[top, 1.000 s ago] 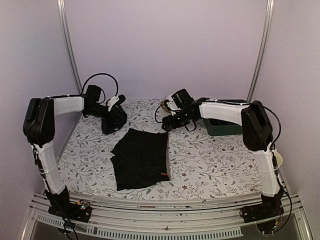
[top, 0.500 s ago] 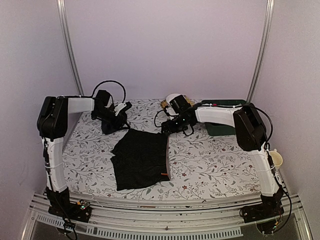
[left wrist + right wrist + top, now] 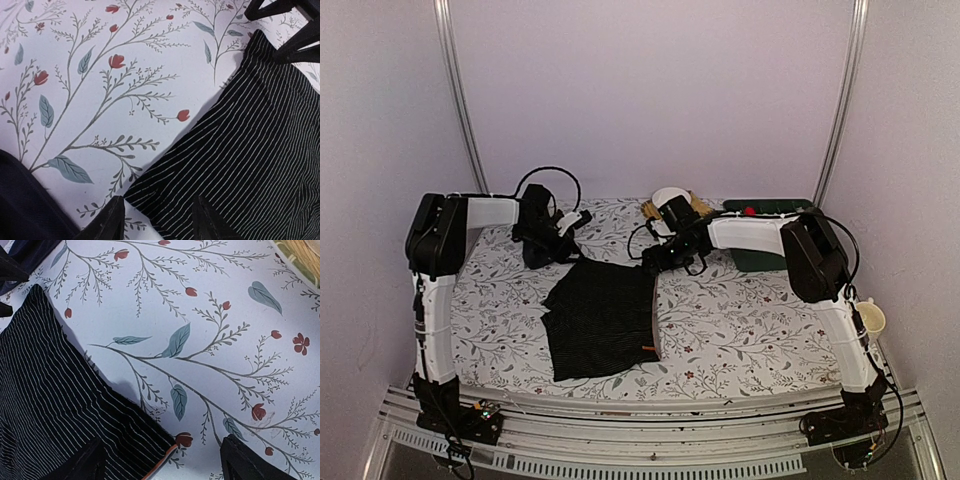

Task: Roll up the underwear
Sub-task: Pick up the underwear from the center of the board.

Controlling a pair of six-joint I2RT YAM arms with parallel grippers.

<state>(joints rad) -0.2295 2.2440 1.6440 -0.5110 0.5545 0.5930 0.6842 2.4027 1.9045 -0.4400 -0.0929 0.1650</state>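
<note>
A black striped underwear lies flat in the middle of the floral cloth, with an orange tag at its near right corner. My left gripper hangs over its far left corner. Its jaws are open and straddle that corner. My right gripper is over the far right corner. Its jaws stand open around an orange-edged corner. A second dark underwear lies bunched just left of the left gripper.
A dark green bin stands at the back right with a red thing in it. A white bowl sits at the back middle beside straw-coloured stuff. A small cup hangs by the right arm.
Both grippers have moved in toward the far corners of the flat underwear. The left jaws have narrowed; the right jaws look the same.
</note>
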